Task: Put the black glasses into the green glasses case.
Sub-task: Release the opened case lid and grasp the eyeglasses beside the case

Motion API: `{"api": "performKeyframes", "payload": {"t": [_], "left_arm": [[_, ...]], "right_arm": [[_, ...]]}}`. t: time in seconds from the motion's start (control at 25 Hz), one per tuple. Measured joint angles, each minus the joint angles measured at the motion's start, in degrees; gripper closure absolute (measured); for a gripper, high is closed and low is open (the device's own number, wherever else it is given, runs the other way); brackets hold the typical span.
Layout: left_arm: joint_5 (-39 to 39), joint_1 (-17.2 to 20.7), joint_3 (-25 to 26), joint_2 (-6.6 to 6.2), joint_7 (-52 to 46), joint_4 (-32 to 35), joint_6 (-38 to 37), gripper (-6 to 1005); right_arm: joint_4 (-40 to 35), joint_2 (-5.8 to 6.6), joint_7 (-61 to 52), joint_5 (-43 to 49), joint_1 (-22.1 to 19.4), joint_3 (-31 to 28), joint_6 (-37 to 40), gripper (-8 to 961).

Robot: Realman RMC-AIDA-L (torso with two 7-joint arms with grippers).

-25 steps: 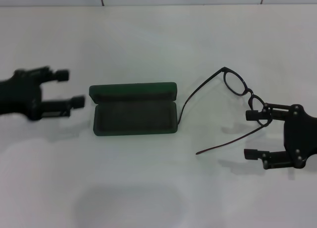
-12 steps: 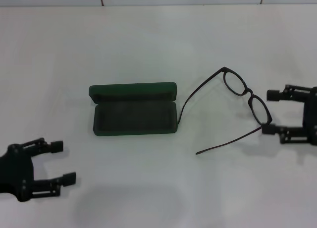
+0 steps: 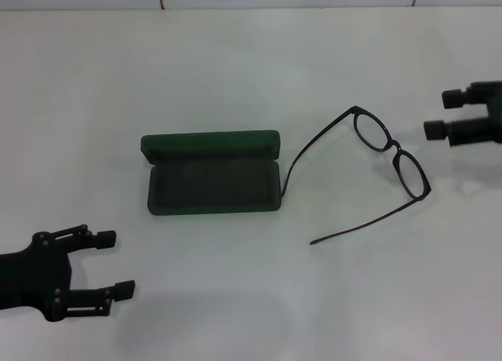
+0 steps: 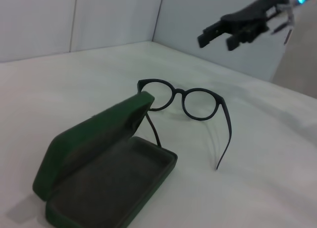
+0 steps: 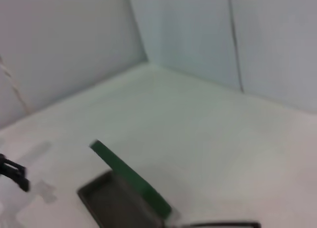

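Note:
The black glasses (image 3: 395,149) lie on the white table with both temple arms unfolded, right of the green glasses case (image 3: 212,187). The case lies open and empty, its lid (image 3: 210,144) standing up at the far side. One temple tip ends close to the case's right end. My left gripper (image 3: 115,264) is open and empty at the front left, well short of the case. My right gripper (image 3: 441,114) is open and empty at the far right, a little beyond the glasses and apart from them. The left wrist view shows the case (image 4: 99,163), the glasses (image 4: 185,101) and the right gripper (image 4: 218,37) farther off.
The white table (image 3: 235,63) ends at a pale tiled wall along the far edge. The right wrist view shows the case lid (image 5: 131,176) and the left gripper's fingertip (image 5: 12,171) at the picture's edge.
My left gripper has gone from beside the case's left end to the front left. My right gripper has drawn away from the glasses toward the far right. Glasses and case have not moved.

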State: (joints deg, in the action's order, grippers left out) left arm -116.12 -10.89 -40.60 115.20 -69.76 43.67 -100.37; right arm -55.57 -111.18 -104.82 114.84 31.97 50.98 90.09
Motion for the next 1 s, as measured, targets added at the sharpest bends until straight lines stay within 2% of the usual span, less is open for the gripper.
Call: {"api": "performKeyframes", "payload": {"t": [0.24, 0.4, 0.52, 0.68, 1.0], "left_arm": [[-0.12, -0.89, -0.30, 0.23, 0.06, -0.16, 0.16, 125], [-0.47, -2.26, -0.51, 0.72, 0.07, -0.17, 0.30, 126], [-1.41, -3.05, -0.42, 1.14, 0.08, -0.17, 0.36, 127], [-1.68, -3.07, -0.44, 1.26, 0.54, -0.17, 0.37, 128], [-1.88, -2.93, -0.53, 1.18, 2.07, -0.17, 0.36, 131]], "right_arm": [[-2.70, 1.74, -23.26, 15.35, 10.31, 0.27, 2.35, 168], [-0.50, 3.11, -35.09, 22.32, 16.11, 0.56, 5.89, 171], [3.20, 3.59, -41.32, 27.69, 20.53, 2.66, 6.53, 173], [8.55, 2.99, -45.00, 33.11, 25.85, 5.36, 4.01, 173], [15.11, -0.18, -49.35, 38.70, 32.09, 7.60, -0.85, 173]]}}
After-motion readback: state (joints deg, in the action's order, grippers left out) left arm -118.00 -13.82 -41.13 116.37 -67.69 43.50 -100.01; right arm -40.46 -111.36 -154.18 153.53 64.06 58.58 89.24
